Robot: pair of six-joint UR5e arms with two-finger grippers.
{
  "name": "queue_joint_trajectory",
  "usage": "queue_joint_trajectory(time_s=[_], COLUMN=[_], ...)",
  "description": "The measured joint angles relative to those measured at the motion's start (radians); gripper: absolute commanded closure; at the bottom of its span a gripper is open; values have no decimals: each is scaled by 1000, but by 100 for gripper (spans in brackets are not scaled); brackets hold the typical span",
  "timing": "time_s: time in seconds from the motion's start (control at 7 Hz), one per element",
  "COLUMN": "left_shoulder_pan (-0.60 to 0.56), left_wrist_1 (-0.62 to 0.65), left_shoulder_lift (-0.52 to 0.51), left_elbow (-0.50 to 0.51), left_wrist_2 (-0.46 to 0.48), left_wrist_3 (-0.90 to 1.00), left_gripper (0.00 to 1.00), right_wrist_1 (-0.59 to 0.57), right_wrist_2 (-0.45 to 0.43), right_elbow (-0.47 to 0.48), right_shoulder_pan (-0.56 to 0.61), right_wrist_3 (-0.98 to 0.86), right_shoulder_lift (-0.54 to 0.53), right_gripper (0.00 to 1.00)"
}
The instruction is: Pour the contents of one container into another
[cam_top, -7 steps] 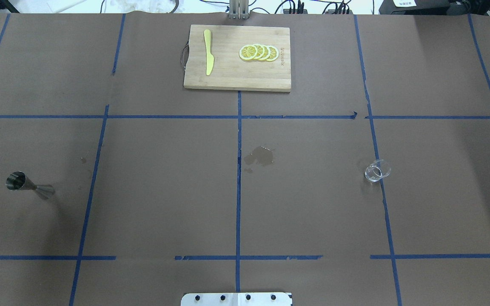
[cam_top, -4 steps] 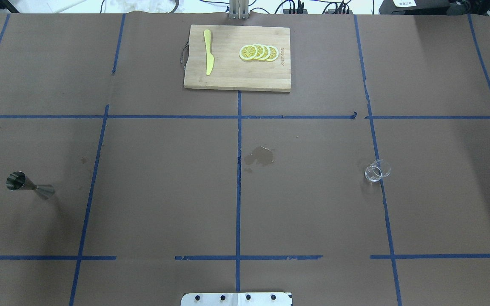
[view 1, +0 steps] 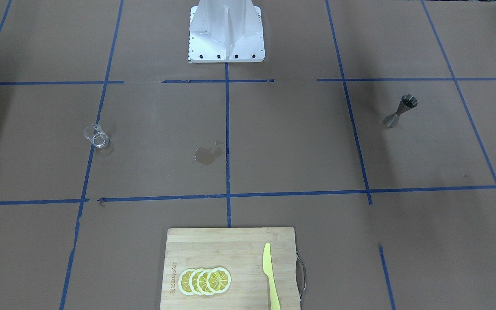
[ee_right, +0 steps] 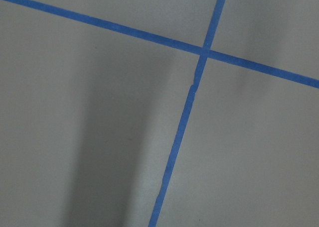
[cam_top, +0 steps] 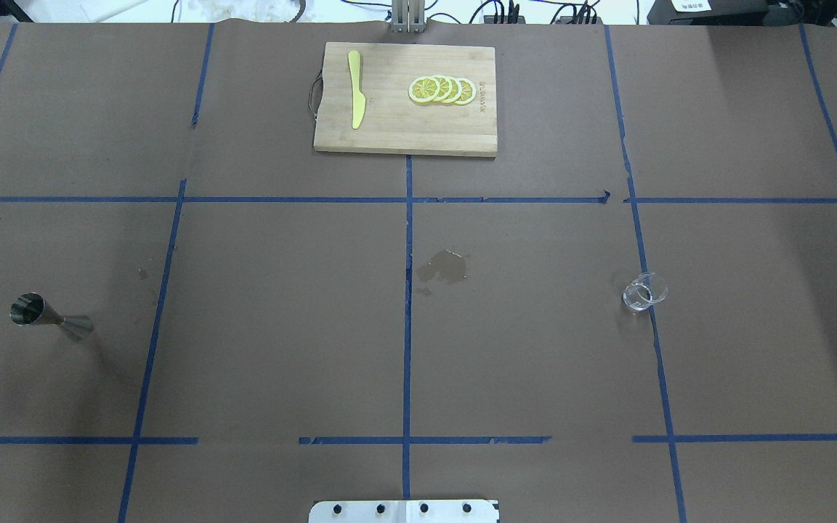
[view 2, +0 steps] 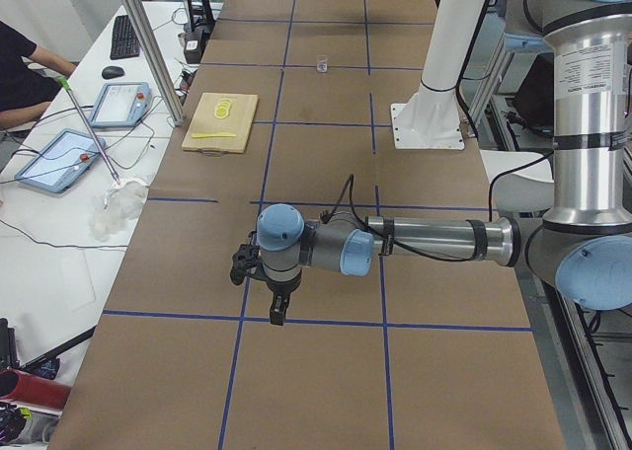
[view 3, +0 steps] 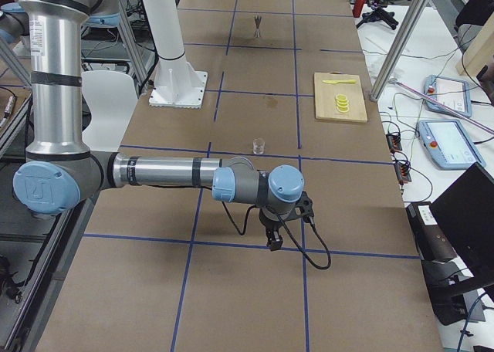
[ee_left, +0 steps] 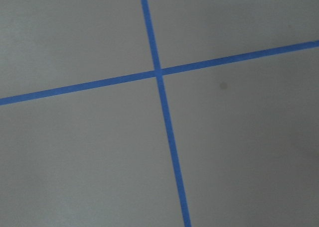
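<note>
The clear glass cup (cam_top: 644, 292) stands on the brown table at the right, on a blue tape line; it also shows in the front-facing view (view 1: 96, 136). The steel jigger (cam_top: 49, 317) stands upright at the far left (view 1: 400, 111). Neither gripper touches them. The left gripper (view 2: 277, 312) hangs low over the table's left end, seen only in the exterior left view. The right gripper (view 3: 274, 242) hangs over the right end, nearer the cup (view 3: 258, 145), seen only in the exterior right view. I cannot tell whether either is open or shut. Both wrist views show only paper and tape.
A wooden cutting board (cam_top: 404, 131) lies at the far middle with a yellow knife (cam_top: 355, 98) and lemon slices (cam_top: 442, 89). A wet stain (cam_top: 444, 267) marks the centre. The robot's base plate (cam_top: 404, 511) sits at the near edge.
</note>
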Motion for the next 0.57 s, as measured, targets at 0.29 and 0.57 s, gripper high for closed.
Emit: queue_joint_trajectory(time_s=[0.29,0.57], left_shoulder_pan=[0,0], left_wrist_1=[-1,-2], left_shoulder_lift=[3,4], left_elbow=[-1,0], left_wrist_2=[5,5], left_wrist_3=[-26,-32], left_gripper=[0,0], right_wrist_1=[0,0], right_wrist_2=[0,1], right_elbow=[0,2], right_shoulder_pan=[1,1], right_wrist_3=[8,30], right_shoulder_lift=[-4,-7], right_gripper=[0,0])
